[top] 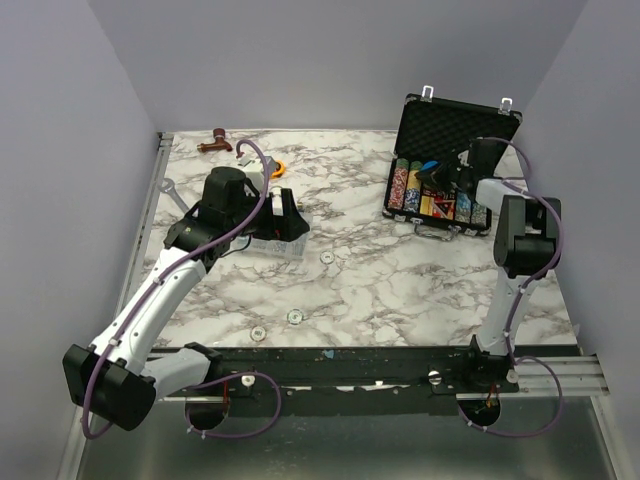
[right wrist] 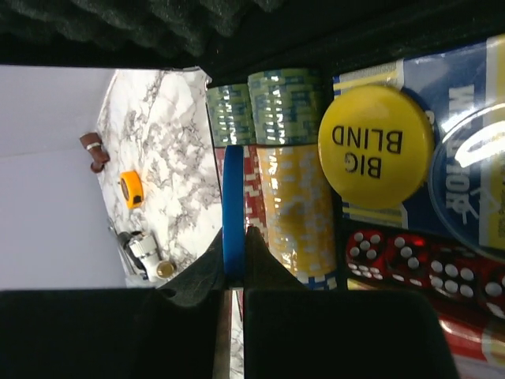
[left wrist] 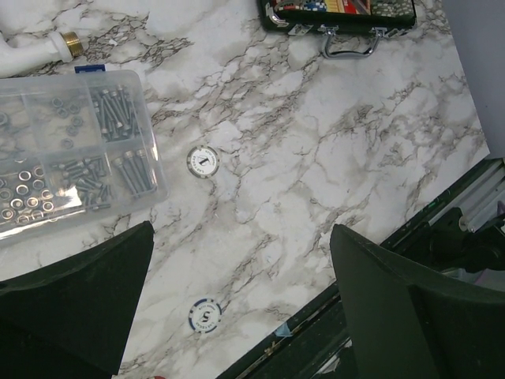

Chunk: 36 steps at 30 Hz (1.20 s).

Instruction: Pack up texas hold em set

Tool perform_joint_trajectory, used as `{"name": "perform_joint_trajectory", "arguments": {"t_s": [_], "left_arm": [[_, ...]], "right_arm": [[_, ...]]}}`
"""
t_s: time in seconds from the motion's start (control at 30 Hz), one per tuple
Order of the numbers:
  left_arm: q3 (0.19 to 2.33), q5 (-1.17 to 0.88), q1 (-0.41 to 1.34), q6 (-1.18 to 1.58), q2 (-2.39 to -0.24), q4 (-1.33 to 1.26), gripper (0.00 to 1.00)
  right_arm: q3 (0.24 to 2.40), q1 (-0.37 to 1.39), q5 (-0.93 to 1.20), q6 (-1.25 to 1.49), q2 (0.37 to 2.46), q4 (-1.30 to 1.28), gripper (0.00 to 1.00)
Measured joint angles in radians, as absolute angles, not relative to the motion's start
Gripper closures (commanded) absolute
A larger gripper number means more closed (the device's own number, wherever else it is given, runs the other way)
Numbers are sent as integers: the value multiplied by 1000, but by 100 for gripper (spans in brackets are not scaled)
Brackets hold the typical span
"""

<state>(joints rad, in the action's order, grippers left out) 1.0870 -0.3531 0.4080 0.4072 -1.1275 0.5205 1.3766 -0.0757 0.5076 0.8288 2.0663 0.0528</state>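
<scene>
Currently the right gripper (right wrist: 234, 272) is clamped on the blue disc (right wrist: 233, 207), held on edge with its long axis pointing forward. The chip rows (right wrist: 284, 158) inside the case (top: 455, 125) lie directly ahead of the fingertips, just beyond the disc.

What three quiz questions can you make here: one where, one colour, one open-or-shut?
1. Where is the yellow BIG BLIND disc? A on the marble; B in the case; C in the clear box.
2. What colour is the disc in the right jaws? A blue; B green; C pink.
3. How are the left jaws? A wide open; B shut on a chip; C shut, empty.
Answers: B, it lies beside the red dice; A, its blue edge shows between them; A, they stand far apart, holding nothing.
</scene>
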Motion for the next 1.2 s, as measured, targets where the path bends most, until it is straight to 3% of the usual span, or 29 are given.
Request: {"name": "perform_joint_trajectory", "arguments": {"t_s": [0.13,0.23,0.6,0.83,0.93,1.2], "left_arm": [[1087,-353,408,407,-1121,520,8],[1087,-353,408,405,-1120,519,8],[1087,-353,408,399,-1120,519,8],[1085,-353,408,399,-1120,518,8],[1084,-353,408,400,-1120,518,8],[1082,-354,408,400,-1120,517,8]], "right_arm": [[1411,-76,514,873,2112,85,60],[1417,-76,528,904,2129,110,50],[1349,-76,485,818,1983,11,48],[1355,-76,179,666,1883,-94,37],[1371,-76,76,609,1902,-129,30],[1495,-49,-122,487,2014,-192,25]]}}
